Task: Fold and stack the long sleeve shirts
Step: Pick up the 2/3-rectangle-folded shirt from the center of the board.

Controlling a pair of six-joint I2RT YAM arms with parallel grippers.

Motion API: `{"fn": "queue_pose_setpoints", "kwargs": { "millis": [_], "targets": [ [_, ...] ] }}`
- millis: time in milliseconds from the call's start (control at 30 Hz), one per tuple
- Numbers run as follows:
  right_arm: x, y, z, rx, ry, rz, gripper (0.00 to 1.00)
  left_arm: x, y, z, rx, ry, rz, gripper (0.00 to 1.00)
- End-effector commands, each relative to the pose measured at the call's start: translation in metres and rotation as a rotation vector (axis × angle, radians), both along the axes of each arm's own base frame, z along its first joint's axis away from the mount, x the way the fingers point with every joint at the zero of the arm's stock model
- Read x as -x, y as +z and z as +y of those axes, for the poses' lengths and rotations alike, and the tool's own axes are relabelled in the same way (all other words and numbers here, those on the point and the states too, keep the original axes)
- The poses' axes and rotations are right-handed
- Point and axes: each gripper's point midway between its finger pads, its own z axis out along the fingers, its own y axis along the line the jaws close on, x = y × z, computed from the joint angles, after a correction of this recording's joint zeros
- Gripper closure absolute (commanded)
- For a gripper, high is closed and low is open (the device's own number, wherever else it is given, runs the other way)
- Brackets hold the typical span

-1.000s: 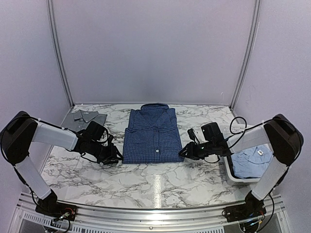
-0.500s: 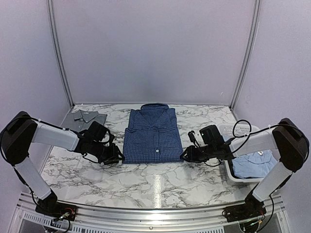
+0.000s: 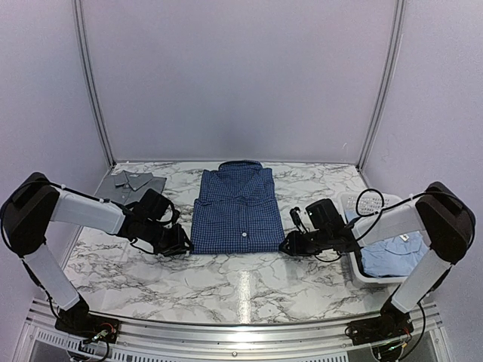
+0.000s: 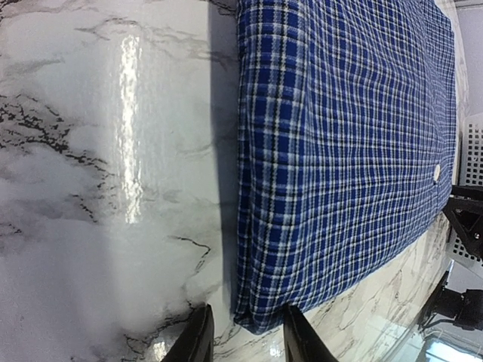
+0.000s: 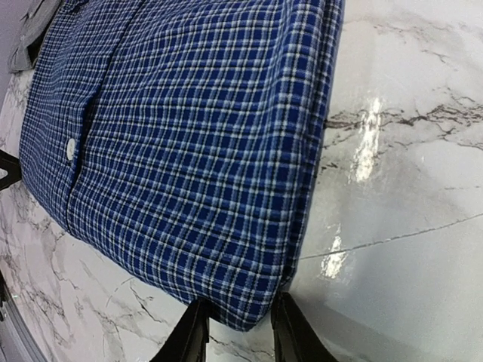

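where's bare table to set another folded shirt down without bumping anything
Widest bare table: between the checked shirt and the near edge. Smaller patch: back right, between its collar and the basket. Crowded: both near shirt corners, at the left end effector and right end effector.

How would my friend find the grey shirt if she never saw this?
On the marble table, look at the far left corner, by the wall. The grey shirt lies there, left of the checked shirt. It is the only plain grey one: the light blue shirt sits in a bin on the right.
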Motion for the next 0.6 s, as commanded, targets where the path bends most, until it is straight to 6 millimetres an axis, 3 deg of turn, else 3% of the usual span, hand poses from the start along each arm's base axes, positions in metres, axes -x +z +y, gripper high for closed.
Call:
{"fn": "queue_pose_setpoints", "kwargs": {
  "millis": [0,233,433,467,567],
  "targets": [
    [0.001,-0.007,0.004,0.026,0.012,0.006,0.73,0.002,-0.008,0.001,-0.037,0.000,0.031,0.69],
    [0.004,-0.006,0.005,0.030,0.011,0.008,0.84,0.002,-0.011,-0.009,0.006,0.007,0.035,0.78],
    [0.005,-0.001,0.007,0.025,0.014,-0.006,0.95,0.002,-0.006,-0.015,0.052,0.024,0.027,0.93],
    [0.005,0.000,0.008,0.025,0.015,-0.009,1.00,0.002,-0.006,-0.015,0.055,0.026,0.025,0.95],
    [0.009,-0.001,0.011,0.037,0.031,-0.019,1.00,0.001,-0.002,-0.015,0.071,0.034,0.008,1.00]
  ]
}}
